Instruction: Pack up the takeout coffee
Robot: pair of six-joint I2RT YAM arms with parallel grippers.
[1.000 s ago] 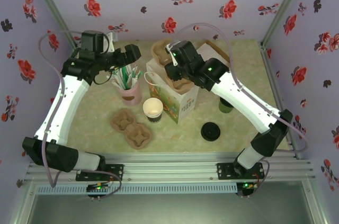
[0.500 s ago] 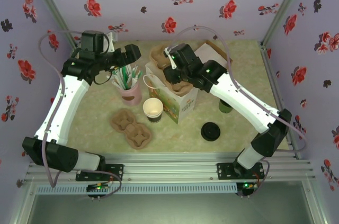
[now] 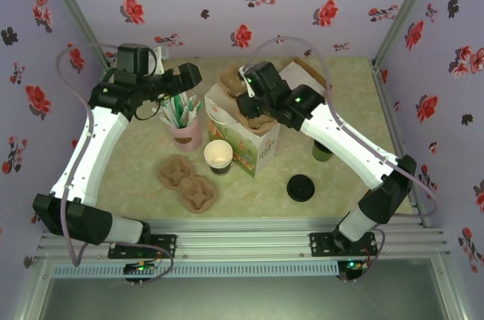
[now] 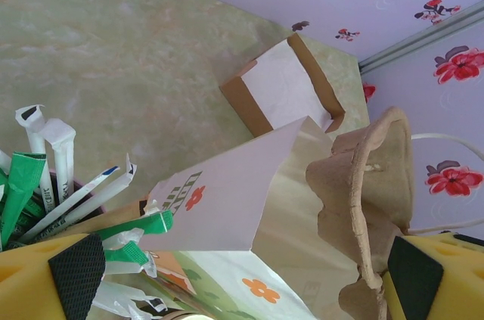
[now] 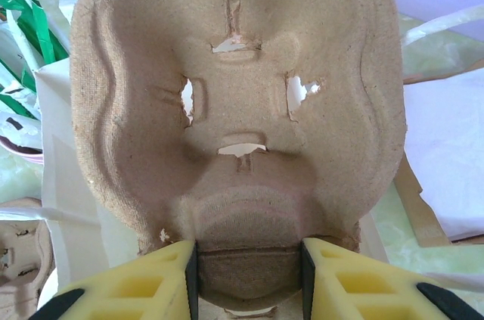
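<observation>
Right gripper (image 5: 246,271) pinches, jaws part-closed, middle of pulp carrier (image 5: 234,108). Over the last second the arm has lowered the carrier slightly, and it is now above open mouth of paper bag (image 3: 255,147). Left gripper (image 3: 189,76) hangs wide open, empty, above stirrer cup (image 3: 185,132). Takeout coffee (image 3: 218,156) stands on table (image 3: 340,184) just in front of bag, unlidded. Black lid (image 3: 301,187) lies well apart to its right. Likely meaning: carrier goes in first, coffee not yet packed.

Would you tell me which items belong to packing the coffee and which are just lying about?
Job: white-rimmed brown paper cup; round black plastic lid; printed paper bag; brown pulp carrier above it.
Lying about: pink cup of stirrers; spare pulp carrier.
</observation>
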